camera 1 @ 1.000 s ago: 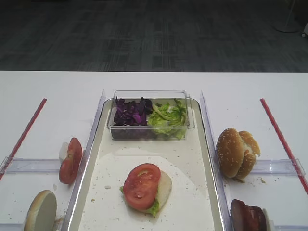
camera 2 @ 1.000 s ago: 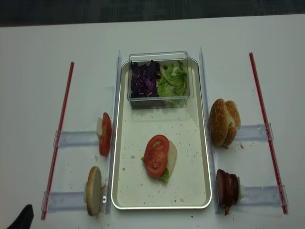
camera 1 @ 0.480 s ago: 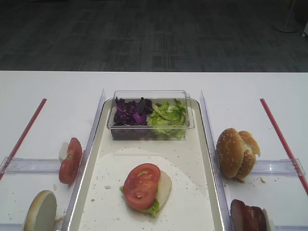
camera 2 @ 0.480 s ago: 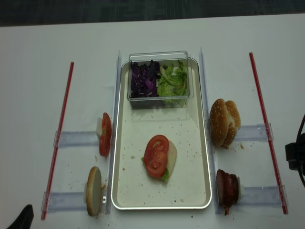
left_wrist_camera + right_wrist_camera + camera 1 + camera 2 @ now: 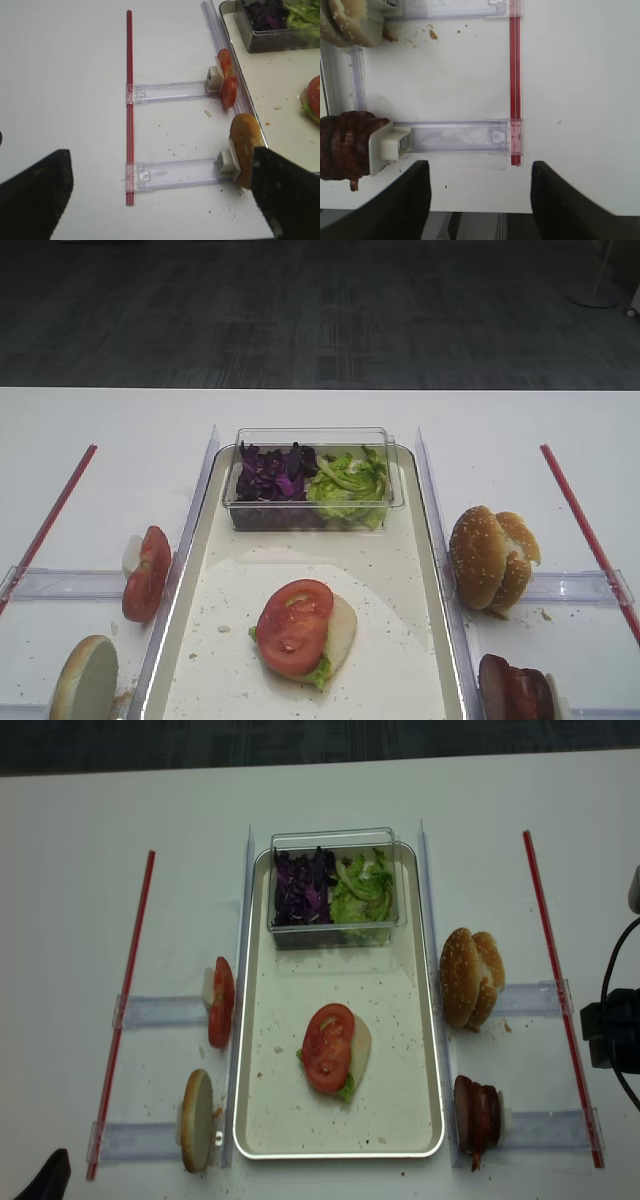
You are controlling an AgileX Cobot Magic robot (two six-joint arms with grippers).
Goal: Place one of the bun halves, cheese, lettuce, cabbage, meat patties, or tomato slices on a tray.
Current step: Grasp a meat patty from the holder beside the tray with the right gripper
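The cream tray (image 5: 300,1005) holds a bun half topped with lettuce and a tomato slice (image 5: 329,1047). At its far end sits a clear tub of purple cabbage (image 5: 303,887) and more lettuce (image 5: 362,890). Seeded bun halves (image 5: 470,976) and meat patties (image 5: 345,145) stand in holders to the right. On the left are tomato slices (image 5: 226,77) and another bun half (image 5: 245,150). Cheese is out of view. My right gripper (image 5: 480,200) is open and empty over the table, right of the patties. My left gripper (image 5: 160,200) is open and empty, left of the bun half.
Red strips (image 5: 127,990) (image 5: 555,980) run along both outer sides, joined to clear plastic holder rails (image 5: 455,136) (image 5: 175,172). Crumbs speckle the tray and table. My right arm's body (image 5: 612,1030) shows at the right edge of the overhead view.
My right arm has come into the overhead view from the right edge, near the patty holder. The food and the left gripper have not moved.
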